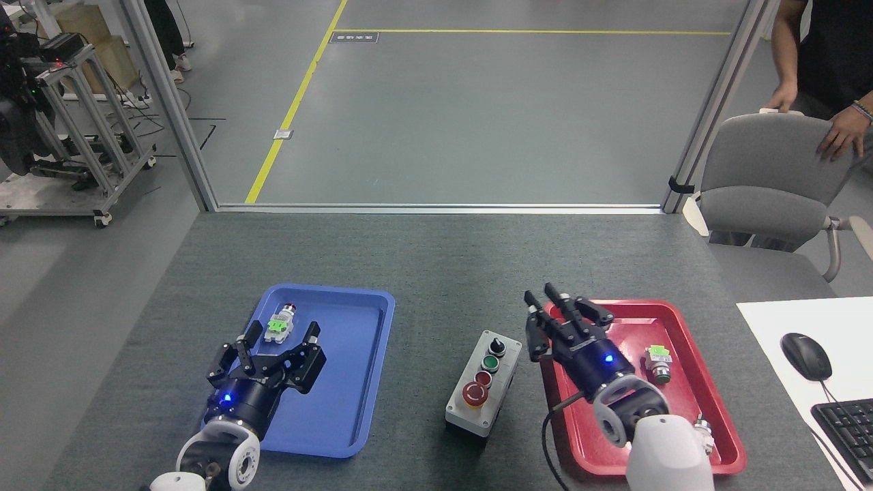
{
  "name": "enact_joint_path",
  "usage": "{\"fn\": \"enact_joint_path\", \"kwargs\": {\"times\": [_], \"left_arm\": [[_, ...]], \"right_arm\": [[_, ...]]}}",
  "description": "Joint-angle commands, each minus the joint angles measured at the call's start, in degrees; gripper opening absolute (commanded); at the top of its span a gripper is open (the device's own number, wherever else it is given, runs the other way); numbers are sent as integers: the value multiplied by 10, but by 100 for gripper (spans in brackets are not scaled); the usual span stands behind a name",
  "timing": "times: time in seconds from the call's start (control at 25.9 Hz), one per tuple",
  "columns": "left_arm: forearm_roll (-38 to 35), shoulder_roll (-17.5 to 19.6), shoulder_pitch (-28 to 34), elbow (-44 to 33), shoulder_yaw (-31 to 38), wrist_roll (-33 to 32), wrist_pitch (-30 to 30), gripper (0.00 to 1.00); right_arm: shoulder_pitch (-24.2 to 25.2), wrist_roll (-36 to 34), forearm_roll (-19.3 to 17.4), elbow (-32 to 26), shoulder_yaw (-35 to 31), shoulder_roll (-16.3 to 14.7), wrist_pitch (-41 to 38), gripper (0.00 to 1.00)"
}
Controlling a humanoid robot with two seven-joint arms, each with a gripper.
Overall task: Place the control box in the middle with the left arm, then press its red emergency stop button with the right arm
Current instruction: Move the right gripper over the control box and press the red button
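The control box (pixel 483 390) lies on the bare dark-grey tabletop between the two trays, in the middle (pixel 450 300) of the table. It is a light-grey box on a black base. Its red emergency stop button (pixel 475 393) sits at the near end of the row. My left gripper (pixel 271 343) hangs open and empty over the blue tray (pixel 341 436), well left of the box. My right gripper (pixel 554 305) stands over the red tray's left rim, just right of the box's far end. Its fingers are drawn close together with nothing between them.
A tiny grey-and-green switch part (pixel 279 326) lies at the far end of the blue tray. The red tray (pixel 716 409) holds a similar small part (pixel 658 361). At the right edge are a mouse (pixel 805 355) and a keyboard (pixel 849 426). A person's hand (pixel 840 136) rests on a grey chair (pixel 771 177).
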Motion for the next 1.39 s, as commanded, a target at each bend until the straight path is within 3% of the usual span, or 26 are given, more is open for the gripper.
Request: {"fn": "enact_joint_path", "kwargs": {"times": [0.0, 0.12, 0.39, 0.58, 1.04, 1.2, 1.24, 1.31, 1.35], "left_arm": [[4, -1, -9, 15, 17, 1, 7, 99], [4, -1, -10, 15, 18, 6, 8, 99], [4, 0, -7, 11, 40, 52, 6, 99], [4, 3, -5, 11, 41, 50, 6, 99], [4, 2, -6, 16, 61, 48, 7, 99], [5, 0, -4, 17, 62, 52, 8, 99], [5, 0, -3, 17, 62, 52, 7, 99], [4, 2, -3, 17, 62, 48, 2, 99], [4, 6, -3, 18, 61, 47, -2, 99]], "right_arm": [[-2, 3, 45, 31, 86, 20, 61, 0], [-1, 3, 47, 61, 133, 38, 98, 0], [2, 2, 47, 78, 156, 42, 100, 0], [4, 2, 47, 82, 159, 42, 101, 0], [10, 3, 49, 156, 162, 52, 96, 0], [16, 1, 42, 141, 154, 56, 99, 0], [14, 2, 37, 125, 150, 57, 103, 15], [7, 2, 13, 90, 110, 52, 129, 88], [4, 1, -8, 75, 84, 50, 136, 100]]}}
